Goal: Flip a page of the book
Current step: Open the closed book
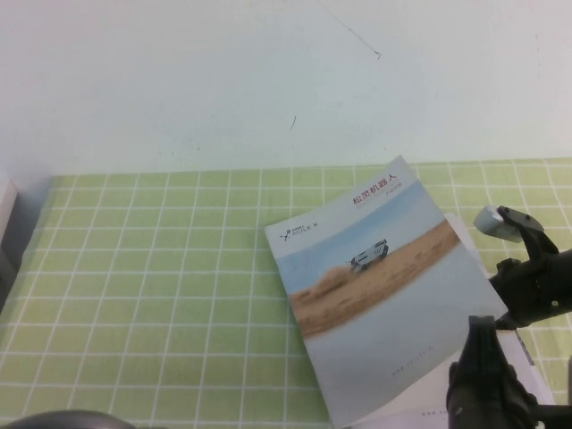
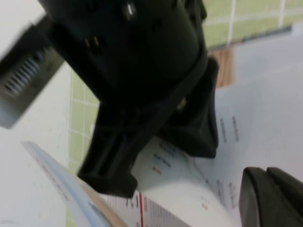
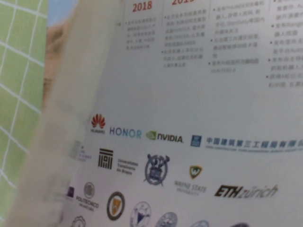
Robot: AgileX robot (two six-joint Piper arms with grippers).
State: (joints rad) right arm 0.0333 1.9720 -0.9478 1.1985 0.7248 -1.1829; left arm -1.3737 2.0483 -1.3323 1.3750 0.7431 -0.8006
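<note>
The book (image 1: 375, 286) lies on the green checked mat, right of centre, its desert-rover cover facing up. That cover is the page (image 3: 61, 118); its right edge is raised off the white inner sheets (image 1: 539, 382). My right gripper (image 1: 499, 288) comes in from the right edge of the high view and meets that raised edge, shut on it. Its wrist view shows the white inside sheet (image 3: 199, 94) with logos, but not its own jaws. My left gripper (image 1: 481, 344) rises just in front of the book's near right corner. Its dark fingertips (image 2: 272, 198) lie together over the white sheet (image 2: 255, 118).
The green checked mat (image 1: 134, 268) covers the table up to a pale wall (image 1: 268, 80). A grey object (image 1: 7, 223) sits at the mat's far left edge. A dark rounded shape (image 1: 54, 420) shows at the near left corner. The right arm (image 2: 142, 85) fills much of the left wrist view.
</note>
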